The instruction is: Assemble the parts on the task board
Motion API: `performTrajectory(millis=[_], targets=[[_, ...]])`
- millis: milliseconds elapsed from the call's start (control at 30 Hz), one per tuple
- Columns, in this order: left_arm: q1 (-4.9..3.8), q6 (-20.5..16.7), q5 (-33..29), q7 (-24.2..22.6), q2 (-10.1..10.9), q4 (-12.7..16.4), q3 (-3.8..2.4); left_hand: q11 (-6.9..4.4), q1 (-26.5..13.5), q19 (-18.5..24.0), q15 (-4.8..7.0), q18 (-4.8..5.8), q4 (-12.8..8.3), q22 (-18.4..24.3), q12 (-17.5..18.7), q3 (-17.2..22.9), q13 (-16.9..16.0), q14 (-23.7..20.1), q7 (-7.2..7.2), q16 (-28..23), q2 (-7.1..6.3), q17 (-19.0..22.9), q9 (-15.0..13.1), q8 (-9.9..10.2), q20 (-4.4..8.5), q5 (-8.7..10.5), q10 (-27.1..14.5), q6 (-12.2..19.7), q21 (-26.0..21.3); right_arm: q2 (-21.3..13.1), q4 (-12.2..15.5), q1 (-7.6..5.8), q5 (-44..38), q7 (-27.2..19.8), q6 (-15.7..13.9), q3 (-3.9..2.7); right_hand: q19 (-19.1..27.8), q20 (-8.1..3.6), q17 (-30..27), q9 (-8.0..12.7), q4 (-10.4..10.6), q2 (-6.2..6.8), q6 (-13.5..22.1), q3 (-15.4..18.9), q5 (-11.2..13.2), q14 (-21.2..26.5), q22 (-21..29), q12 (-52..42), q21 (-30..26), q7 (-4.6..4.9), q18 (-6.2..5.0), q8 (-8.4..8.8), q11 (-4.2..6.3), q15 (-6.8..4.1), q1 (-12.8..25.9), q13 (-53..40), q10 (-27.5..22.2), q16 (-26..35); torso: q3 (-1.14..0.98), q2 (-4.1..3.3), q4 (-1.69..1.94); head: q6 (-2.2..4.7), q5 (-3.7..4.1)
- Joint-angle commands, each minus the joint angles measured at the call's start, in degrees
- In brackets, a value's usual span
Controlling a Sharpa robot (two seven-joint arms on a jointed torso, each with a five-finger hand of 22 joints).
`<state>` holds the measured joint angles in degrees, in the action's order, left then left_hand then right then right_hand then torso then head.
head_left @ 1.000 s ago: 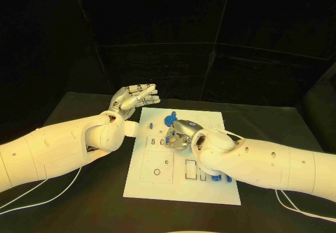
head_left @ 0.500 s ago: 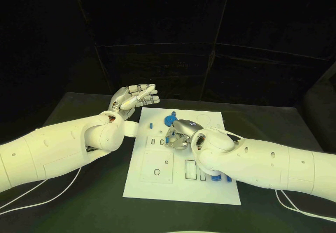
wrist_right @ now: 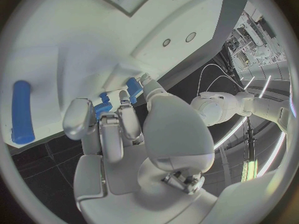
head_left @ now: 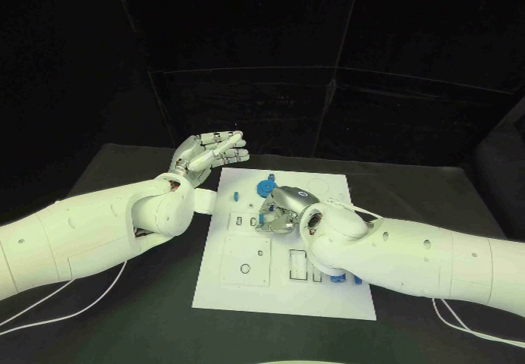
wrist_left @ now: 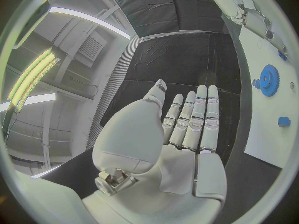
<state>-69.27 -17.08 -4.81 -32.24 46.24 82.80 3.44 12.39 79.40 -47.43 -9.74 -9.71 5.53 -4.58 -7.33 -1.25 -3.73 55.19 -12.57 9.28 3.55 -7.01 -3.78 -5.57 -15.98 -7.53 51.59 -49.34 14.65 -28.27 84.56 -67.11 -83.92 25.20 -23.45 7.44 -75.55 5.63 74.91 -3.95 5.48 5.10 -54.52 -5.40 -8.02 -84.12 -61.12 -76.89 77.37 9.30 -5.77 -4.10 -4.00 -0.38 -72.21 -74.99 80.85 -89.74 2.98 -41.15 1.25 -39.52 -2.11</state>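
A white task board [head_left: 287,250] lies in the middle of a black worktop [head_left: 109,174], its long sides running from the near edge toward the far edge. The left hand [head_left: 210,154] hovers above the worktop just off the board's far left corner, touching nothing; its fingers [wrist_left: 198,114] are stretched out straight and lie close side by side, and the palm is empty. The right hand [head_left: 282,210] is down over the middle of the board, fingers curled downward. In the right wrist view its fingertips [wrist_right: 109,122] are above the board's surface, with small blue parts showing beyond them. A blue gear [head_left: 266,186] sits on the board near its far edge, just beyond the right hand, with a small blue peg [head_left: 237,196] beside it toward the board's left edge. In the left wrist view the same gear [wrist_left: 269,79] shows on the white plate with a small blue piece [wrist_left: 283,121] near it. More blue parts [head_left: 344,278] stand in a row near the board's right edge, partly hidden under the right forearm. A blue cylinder [wrist_right: 22,112] lies flat on the board in the right wrist view, apart from the fingers. The near left part of the board carries cut-out slots and a square inset plate [head_left: 247,260].
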Motion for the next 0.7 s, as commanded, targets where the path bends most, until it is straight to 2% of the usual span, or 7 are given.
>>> performTrajectory(millis=[33,200,367,500,567,633,700], targets=[[-0.10,0.74,0.06,-0.26,0.01,0.03,-0.05,-0.05,-0.43,-0.40,0.02,-0.71,-0.10,0.13,-0.14,-0.21,0.05,0.21,-2.75,-0.23,0.06,-0.09,0.03,0.33,0.14,0.12,-0.39,0.52,-0.26,-0.21,0.52,-0.07,-1.29,-1.28,-4.34,-0.01,-0.07,0.52,14.46,0.07,0.15,0.45,0.59,0.76,-0.01,-5.73,0.08,0.35,-0.36,-0.01,0.40,0.24,-0.36,0.47,-0.51,-2.97,-0.21,0.00,-0.04,0.02,-0.01,0.06,0.04],[-0.10,0.83,0.07,-0.08,-0.04,-0.11,-0.05,-0.11,-0.37,-0.56,0.09,-0.74,-0.20,0.15,-0.25,-0.24,0.04,0.43,-2.68,-0.17,0.09,-0.14,0.01,0.26,0.18,0.10,-0.28,0.41,-0.27,-1.69,1.69,-0.05,-1.15,-5.66,-5.96,-0.05,-0.07,0.75,14.56,0.10,1.14,0.63,1.74,2.38,-0.19,-5.76,0.13,0.75,-0.42,0.33,0.40,0.32,-0.66,0.71,-1.34,-2.61,-0.57,-0.04,-0.09,0.08,-0.03,0.24,-0.05],[-0.09,1.14,0.57,0.97,0.12,-0.33,-0.05,-1.43,0.29,-6.57,2.17,-0.85,-1.12,-0.93,-1.32,-0.11,-0.07,7.85,-1.56,3.05,0.49,-2.11,-0.10,-0.47,2.16,0.07,1.55,-1.03,2.53,-4.95,3.74,-0.42,2.53,-15.75,-5.20,-0.25,0.75,0.89,13.38,0.02,1.82,-0.06,2.07,3.03,-0.19,-5.47,1.69,0.85,-1.17,0.43,0.10,0.12,-0.77,0.85,-2.22,-2.51,-0.71,0.45,0.01,0.26,0.01,0.47,0.14],[-0.10,2.16,2.87,3.68,0.62,-0.29,-0.05,-3.73,0.11,-11.80,4.71,-1.00,-1.05,-2.09,-3.70,0.04,-0.94,14.73,0.22,6.10,0.92,-4.90,-0.31,-1.67,4.44,0.11,7.84,-4.20,5.23,-8.53,5.34,-2.10,10.26,-24.66,-1.40,-1.10,4.47,0.90,7.81,-0.02,1.97,-1.04,2.50,3.78,-0.37,-4.01,8.60,4.88,-4.83,0.45,-1.15,0.00,-0.75,0.81,-3.90,1.01,-3.63,3.01,0.02,0.25,0.02,0.89,0.09],[-0.13,2.57,4.80,5.73,0.81,-0.23,-0.05,-5.30,-0.17,-15.57,6.51,-0.99,-0.60,-3.21,-4.74,0.09,-1.59,20.04,1.45,9.04,1.03,-7.31,-0.39,-2.31,6.22,0.13,11.97,-6.35,7.57,-10.29,5.90,-3.16,14.71,-27.28,1.36,-1.35,6.09,0.84,5.75,-0.07,1.65,-1.49,2.48,4.12,-0.86,-3.48,11.68,6.35,-6.66,0.38,-1.65,-0.16,-0.65,0.68,-5.13,2.32,-4.58,4.15,-0.03,0.19,0.08,0.96,0.01],[-0.22,3.51,7.68,9.17,1.07,-0.18,-0.05,-7.05,-0.21,-19.90,8.50,-0.98,-0.20,-4.79,-5.70,0.16,-2.32,26.29,2.91,13.40,0.90,-10.54,-0.45,-2.71,8.15,0.14,16.28,-8.18,10.72,-12.21,6.12,-4.66,21.80,-29.23,5.42,-1.52,7.84,0.54,3.23,-0.24,1.06,-2.28,1.56,4.29,-1.08,-2.83,15.31,7.61,-8.97,-0.02,-2.26,-0.73,-0.41,0.29,-6.66,3.51,-4.99,5.70,-0.13,0.35,0.16,0.97,-0.01],[-0.40,4.38,11.21,12.77,1.34,-0.16,-0.05,-8.34,-0.26,-22.77,9.99,-0.91,0.23,-6.31,-6.44,0.14,-3.06,29.87,4.22,18.05,0.61,-14.40,-0.67,-3.17,9.60,0.16,19.54,-10.04,13.50,-13.84,5.91,-5.94,30.19,-30.30,9.26,-1.61,9.71,0.29,0.17,-0.40,0.07,-3.33,0.47,3.55,-1.40,-2.02,19.22,10.04,-11.33,-0.24,-2.93,-1.28,0.06,0.03,-8.67,5.59,-6.24,7.56,-0.22,0.52,0.18,0.86,-0.01]])
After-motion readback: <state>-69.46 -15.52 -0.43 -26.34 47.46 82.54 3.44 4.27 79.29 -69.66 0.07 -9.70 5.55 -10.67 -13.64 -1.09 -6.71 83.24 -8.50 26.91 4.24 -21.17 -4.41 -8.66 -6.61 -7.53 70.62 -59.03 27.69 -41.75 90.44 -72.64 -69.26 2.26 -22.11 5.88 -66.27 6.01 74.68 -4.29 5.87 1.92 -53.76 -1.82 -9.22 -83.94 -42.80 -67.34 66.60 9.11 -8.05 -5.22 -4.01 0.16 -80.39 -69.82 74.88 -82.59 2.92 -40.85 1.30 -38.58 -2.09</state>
